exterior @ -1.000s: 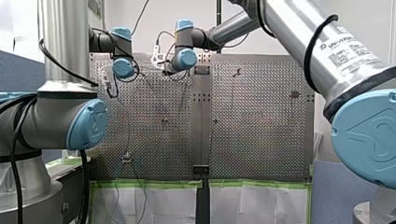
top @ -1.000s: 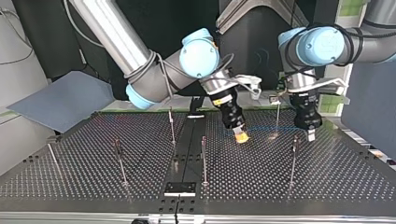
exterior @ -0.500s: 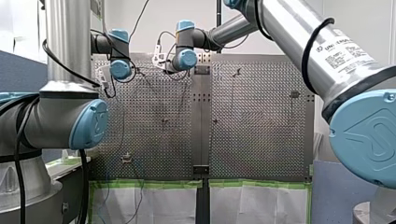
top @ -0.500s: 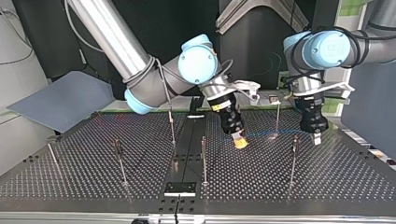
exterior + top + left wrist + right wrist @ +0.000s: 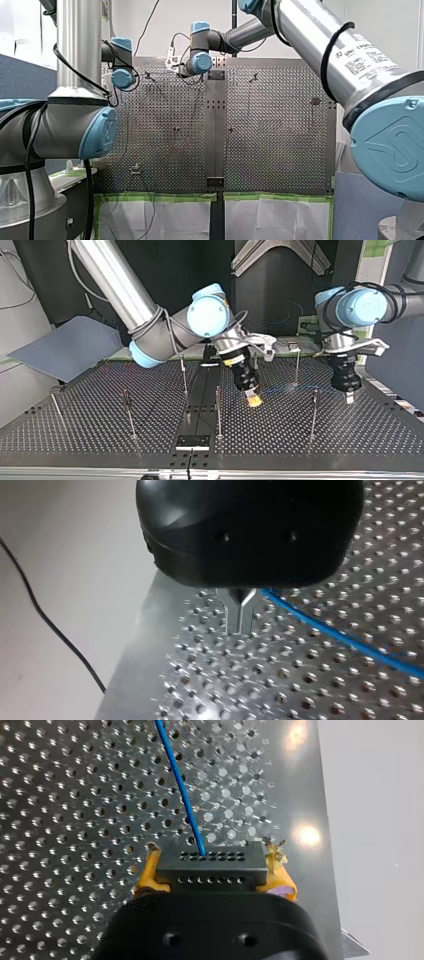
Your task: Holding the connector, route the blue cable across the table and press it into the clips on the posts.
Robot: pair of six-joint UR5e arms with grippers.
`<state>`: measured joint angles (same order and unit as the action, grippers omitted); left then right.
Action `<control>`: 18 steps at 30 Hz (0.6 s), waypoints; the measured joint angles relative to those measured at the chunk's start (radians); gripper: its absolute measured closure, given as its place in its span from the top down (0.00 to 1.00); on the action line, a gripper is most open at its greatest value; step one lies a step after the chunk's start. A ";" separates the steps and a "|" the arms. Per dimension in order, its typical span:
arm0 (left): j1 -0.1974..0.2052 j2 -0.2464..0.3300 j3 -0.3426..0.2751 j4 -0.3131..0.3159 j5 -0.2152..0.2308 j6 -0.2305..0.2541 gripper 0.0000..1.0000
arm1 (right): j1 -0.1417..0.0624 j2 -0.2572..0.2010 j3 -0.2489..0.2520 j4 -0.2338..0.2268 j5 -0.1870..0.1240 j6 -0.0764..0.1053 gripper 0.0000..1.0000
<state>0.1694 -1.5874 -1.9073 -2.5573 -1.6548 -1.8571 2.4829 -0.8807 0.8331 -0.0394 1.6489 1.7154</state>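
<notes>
Top view, left: my right pincer (image 5: pixel 254 399) clamps the black connector (image 5: pixel 210 867) between yellow pads, so the blue cable (image 5: pixel 181 785) trails low over the bench (image 5: pixel 75 440) towards a post (image 5: pixel 314 412). Right: my left pincer (image 5: pixel 349 398) is closed around the cable.

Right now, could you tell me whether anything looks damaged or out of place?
Only one thing: on my right gripper, the yellow pads look ragged and frayed at their tips, either side of the connector they clamp. The blue cable leaves it cleanly, without kinks.
</notes>
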 joint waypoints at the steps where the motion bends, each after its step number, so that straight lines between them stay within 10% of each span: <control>1: 0.002 -0.001 0.004 0.004 0.010 -0.006 0.00 | -0.002 0.000 -0.002 0.000 0.000 0.000 0.00; 18: 0.018 -0.081 0.054 0.025 0.111 -0.051 0.00 | -0.015 0.002 -0.012 0.011 0.039 -0.018 0.00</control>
<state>0.1872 -1.6683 -1.8535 -2.5320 -1.5433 -1.9085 2.4678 -0.8784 0.8208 -0.0287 1.6877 1.6970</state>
